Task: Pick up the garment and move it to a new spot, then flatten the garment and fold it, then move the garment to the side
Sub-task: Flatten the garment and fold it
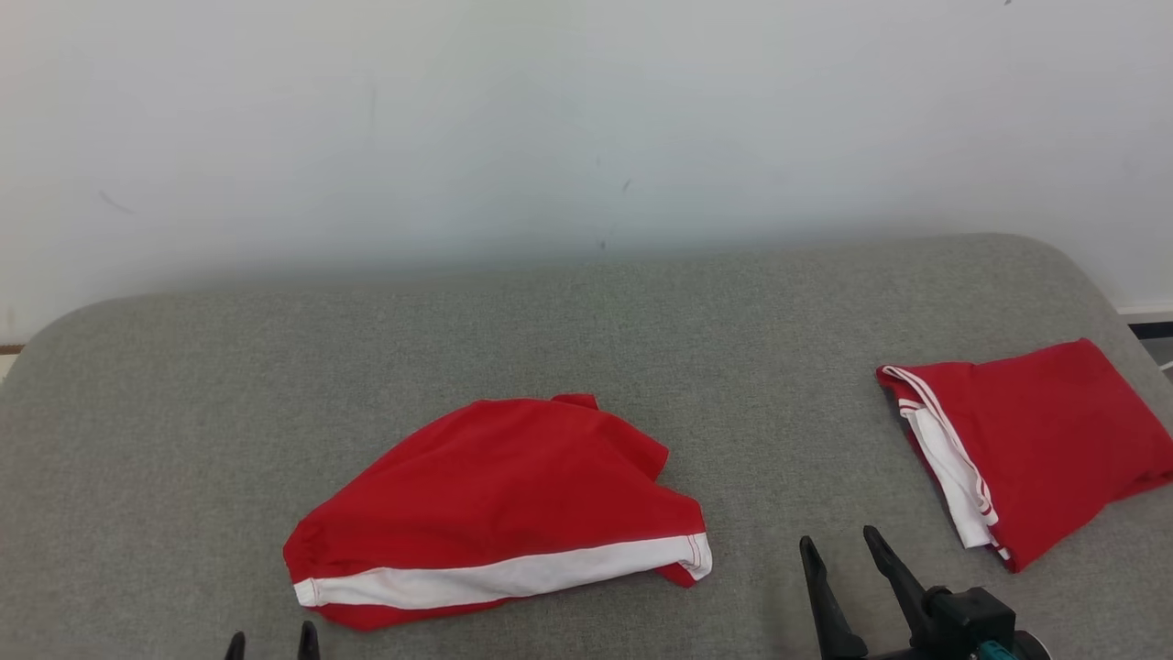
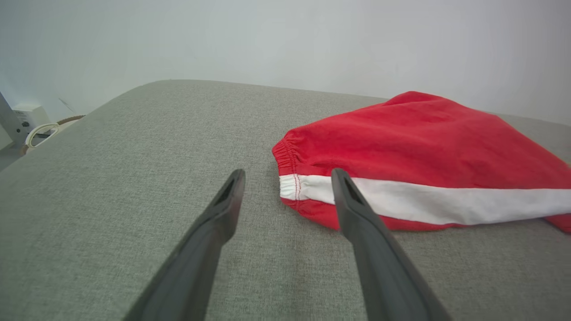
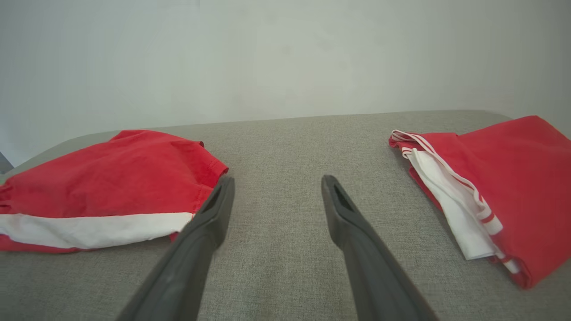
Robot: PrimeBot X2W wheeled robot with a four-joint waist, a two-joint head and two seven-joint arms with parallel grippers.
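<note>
Grey padded surface (image 1: 586, 312) lying beneath both arms, pale wall behind. Left gripper (image 1: 272, 639) hovering spread, empty; crumpled garment (image 1: 495, 495) lying just ahead-right of its tips. Right gripper (image 1: 838, 539) spread, empty, sitting between garment and folded red piece (image 1: 1054, 440). Risk: right gripper straying to folded piece; shallow pinch catching one layer, garment slipping.

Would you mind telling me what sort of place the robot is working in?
Probably an indoor lab or test room set up for folding clothes: a grey fabric-covered surface stands against a bare white wall, with a rumpled red-and-white garment and a folded garment lying on it.
</note>
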